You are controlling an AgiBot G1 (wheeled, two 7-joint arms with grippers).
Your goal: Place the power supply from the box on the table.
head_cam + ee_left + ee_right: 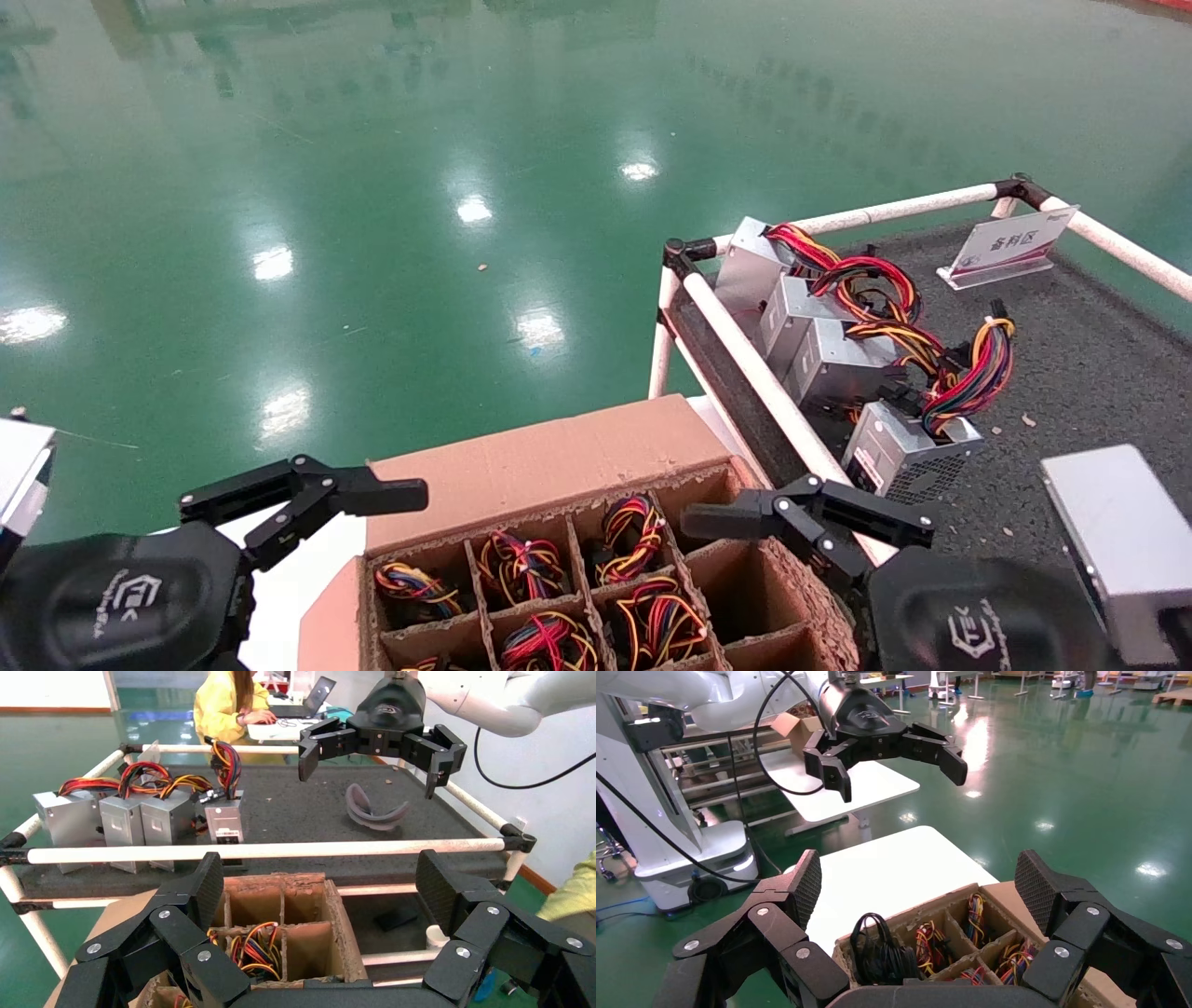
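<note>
Both arms raised over the box, one supply set down on the table.

Taking the box (596,522) as landmark and reading left to right: our left gripper (307,503) hovers just off its left edge with jaws spread and holding nothing, clear of the cells. Inside the box, the gridded cells hold wire bundles, while the cells nearest the right wall look vacant. Our right gripper (805,522) hangs above that right wall, also spread and empty, which we judge to suit a release just made or a fresh reach. Right of the box, on the table (1099,373) just beyond the near rail (754,373), the power supply (908,447) rests at the near end of a row of silver units (801,317).
</note>
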